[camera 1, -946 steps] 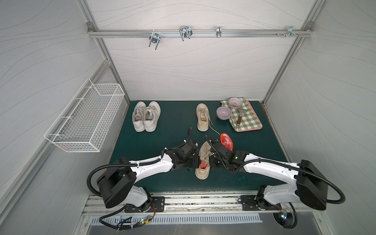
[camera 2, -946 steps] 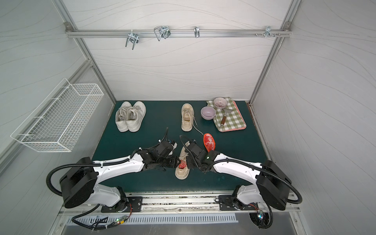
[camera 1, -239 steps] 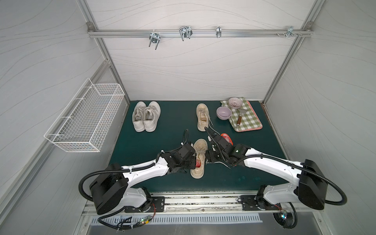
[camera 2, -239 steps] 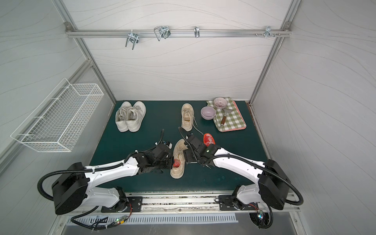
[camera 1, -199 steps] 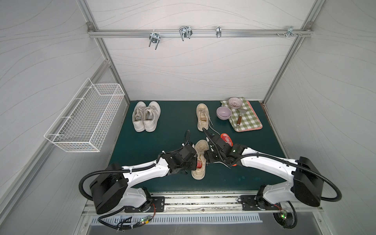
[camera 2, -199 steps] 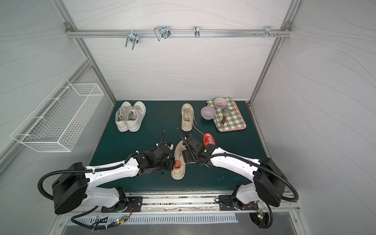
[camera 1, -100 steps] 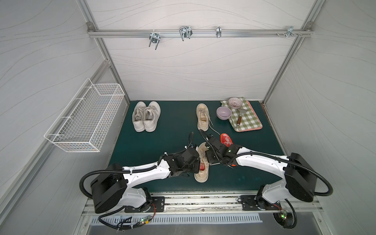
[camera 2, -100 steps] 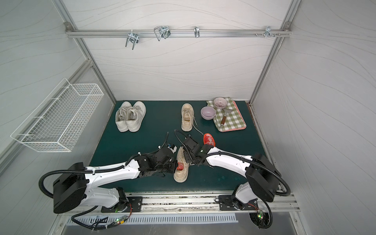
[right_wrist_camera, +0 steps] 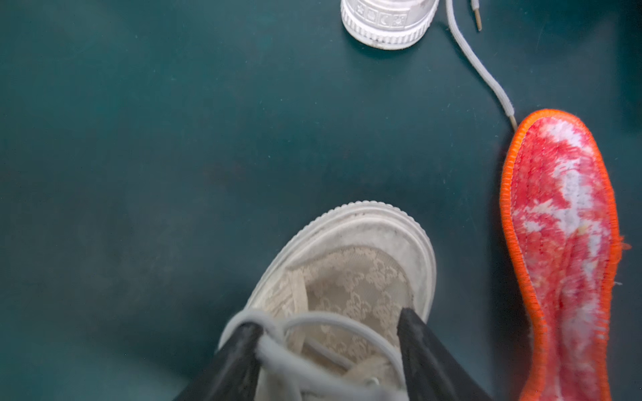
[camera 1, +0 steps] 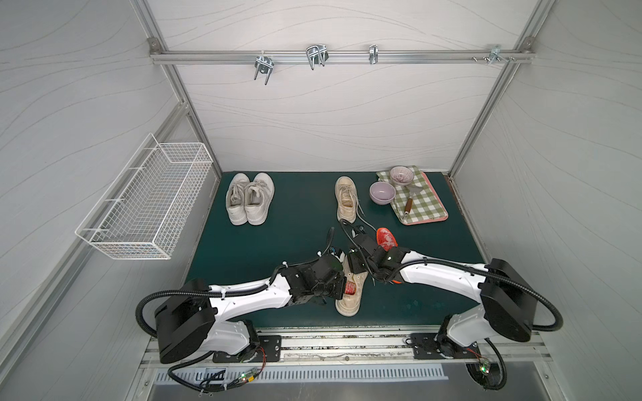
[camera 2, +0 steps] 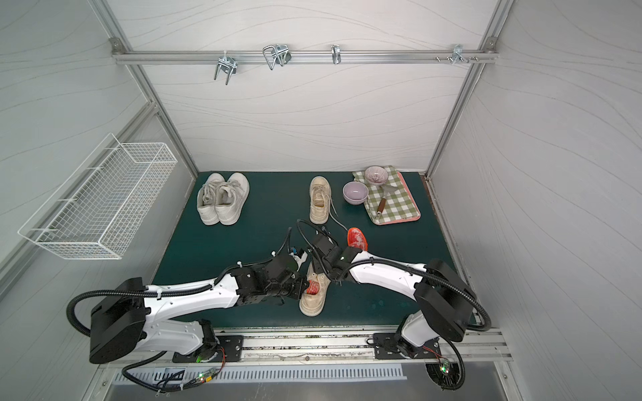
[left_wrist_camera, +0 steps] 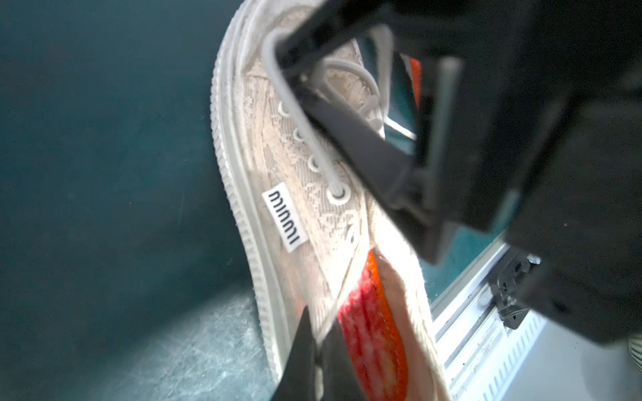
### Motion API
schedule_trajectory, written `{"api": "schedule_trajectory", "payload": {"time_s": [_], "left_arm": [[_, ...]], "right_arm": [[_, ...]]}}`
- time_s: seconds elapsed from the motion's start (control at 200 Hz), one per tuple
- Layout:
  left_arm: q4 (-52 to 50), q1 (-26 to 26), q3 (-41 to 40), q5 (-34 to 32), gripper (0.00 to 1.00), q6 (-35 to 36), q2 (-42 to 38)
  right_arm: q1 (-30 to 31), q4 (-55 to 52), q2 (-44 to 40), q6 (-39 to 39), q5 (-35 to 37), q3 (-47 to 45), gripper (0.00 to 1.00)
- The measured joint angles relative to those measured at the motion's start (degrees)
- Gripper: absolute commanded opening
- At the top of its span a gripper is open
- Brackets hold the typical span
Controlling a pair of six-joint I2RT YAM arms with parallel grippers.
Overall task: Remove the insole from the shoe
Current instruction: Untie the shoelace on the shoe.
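A beige lace shoe (camera 1: 347, 305) (camera 2: 311, 305) (left_wrist_camera: 278, 163) (right_wrist_camera: 354, 277) lies on the green mat near its front edge, heel toward the front. A red insole (camera 1: 350, 288) (camera 2: 313, 287) (left_wrist_camera: 368, 330) shows inside its opening. My left gripper (camera 1: 342, 290) (camera 2: 303, 290) (left_wrist_camera: 321, 333) is shut on the shoe's side wall beside that insole. My right gripper (camera 1: 356, 267) (camera 2: 321, 269) (right_wrist_camera: 330, 343) is open over the laced forefoot, a lace looped at one finger. A second, orange-edged insole (camera 1: 386, 238) (camera 2: 357, 237) (right_wrist_camera: 562, 243) lies loose on the mat beside the right wrist.
The matching beige shoe (camera 1: 346, 199) stands behind, its lace trailing toward the loose insole. White sneakers (camera 1: 248, 203) sit at the back left. A purple bowl (camera 1: 382, 193) and a checked cloth (camera 1: 424, 205) with a bowl are at the back right. A wire basket (camera 1: 149, 201) hangs on the left wall.
The left arm has carried the shoe a little toward the front edge and to the right. The left gripper stays pinched on its side wall, and the right stays over the forefoot.
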Motion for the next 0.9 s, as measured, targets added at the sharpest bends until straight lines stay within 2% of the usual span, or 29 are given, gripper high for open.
{"api": "schedule_trajectory", "payload": {"time_s": [0.13, 0.385, 0.62, 0.9], "left_arm": [[0.1, -0.2, 0.0, 0.2, 0.0, 0.4, -0.1], [0.2, -1.0, 0.0, 0.5, 0.0, 1.3, -0.3], [0.2, -1.6, 0.0, 0.8, 0.0, 2.1, -2.2], [-0.5, -2.2, -0.3, 1.0, 0.0, 3.2, -5.4]], "right_arm": [[0.0, 0.2, 0.8, 0.7, 1.7, 0.0, 0.78], [-3.1, 0.5, 2.6, 1.2, 1.6, 1.4, 0.84], [-8.9, 0.5, 7.5, 1.2, -0.8, 8.0, 0.88], [-13.2, -0.9, 12.2, 0.3, -2.9, 16.2, 0.91]]}}
